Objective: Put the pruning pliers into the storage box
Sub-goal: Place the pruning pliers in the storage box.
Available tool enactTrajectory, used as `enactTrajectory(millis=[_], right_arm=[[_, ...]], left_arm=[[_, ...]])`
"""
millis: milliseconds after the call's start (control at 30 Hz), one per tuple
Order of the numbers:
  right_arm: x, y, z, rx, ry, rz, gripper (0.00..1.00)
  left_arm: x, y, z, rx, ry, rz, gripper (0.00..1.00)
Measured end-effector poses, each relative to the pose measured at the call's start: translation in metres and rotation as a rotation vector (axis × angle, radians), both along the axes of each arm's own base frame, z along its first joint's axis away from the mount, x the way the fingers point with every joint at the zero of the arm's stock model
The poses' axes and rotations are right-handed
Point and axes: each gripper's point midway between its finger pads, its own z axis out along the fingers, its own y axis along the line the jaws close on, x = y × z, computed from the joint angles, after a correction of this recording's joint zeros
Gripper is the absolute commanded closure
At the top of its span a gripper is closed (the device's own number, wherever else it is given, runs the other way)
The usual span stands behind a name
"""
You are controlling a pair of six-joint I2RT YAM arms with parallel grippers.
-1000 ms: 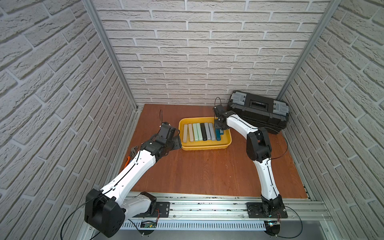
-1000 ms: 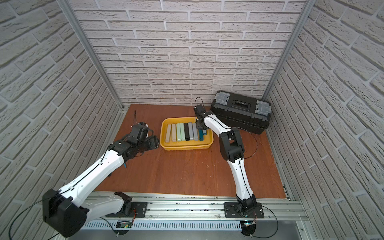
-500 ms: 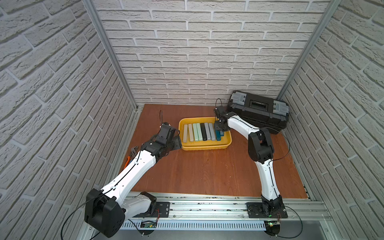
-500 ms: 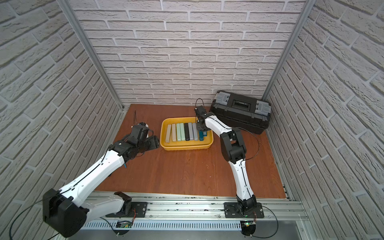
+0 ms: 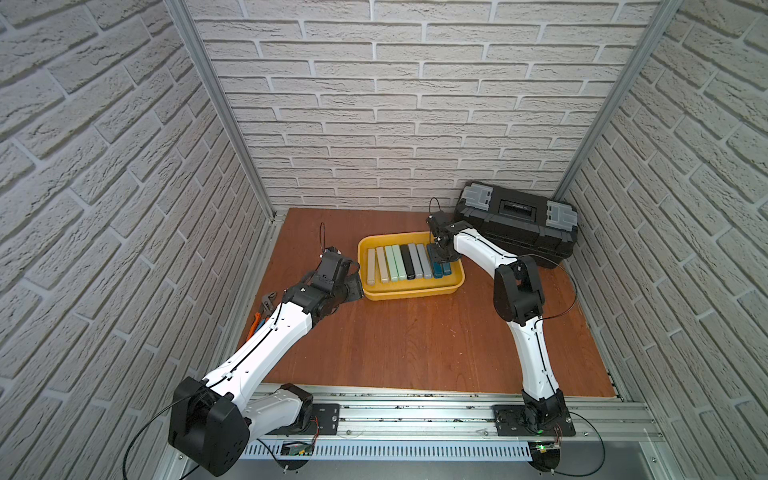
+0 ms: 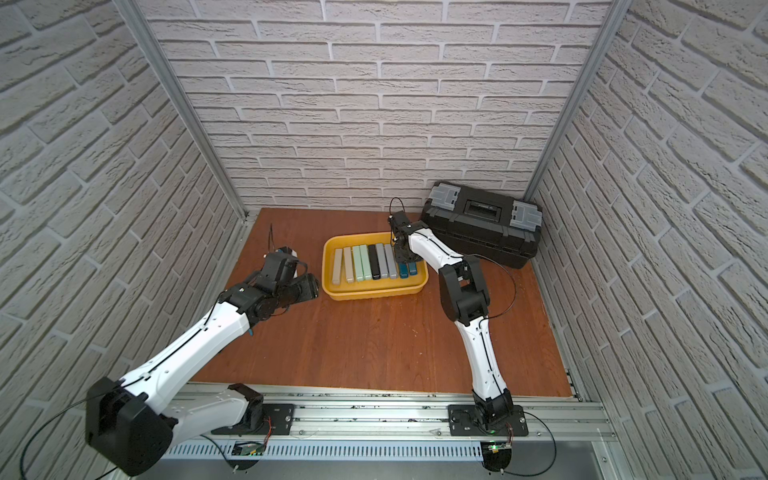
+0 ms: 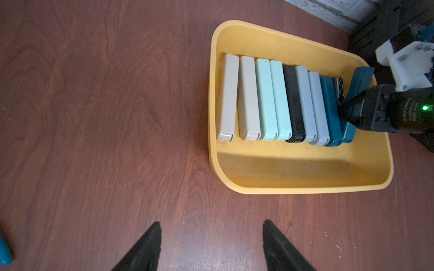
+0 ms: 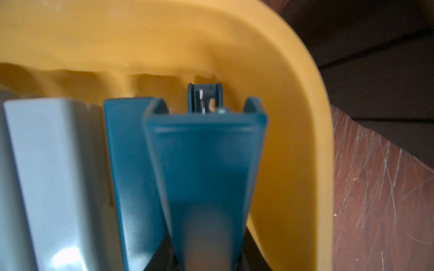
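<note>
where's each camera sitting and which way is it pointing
Top views: high at the front, looking down and back over the table; both arms show, plus the storage box and black toolbox.
Left wrist: low beside the box, facing it; open left gripper at the frame edge, right gripper beyond.
Right wrist: inside the box, close on the teal pruning pliers held by its gripper, a dark blur.
Shared: all views show the box.

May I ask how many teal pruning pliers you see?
2. The inner teal pliers lies in the storage box beside grey pliers; the outer teal pliers, ending the row, is gripped by the right end effector.
</note>
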Motion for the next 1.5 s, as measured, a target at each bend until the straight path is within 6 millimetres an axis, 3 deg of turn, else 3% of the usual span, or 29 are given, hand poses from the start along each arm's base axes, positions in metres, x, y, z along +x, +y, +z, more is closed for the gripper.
enactTrajectory(millis=[1067, 1500], right_arm=[[0.004, 0.007, -0.004, 0.083, 0.031, -0.007, 0.78], [0.005, 0.004, -0.003, 0.054, 0.024, -0.002, 0.65]], left_arm=[[0.005, 0.003, -0.007, -0.003, 0.015, 0.013, 0.32], [0.005, 0.003, -0.007, -0.005, 0.017, 0.011, 0.32]])
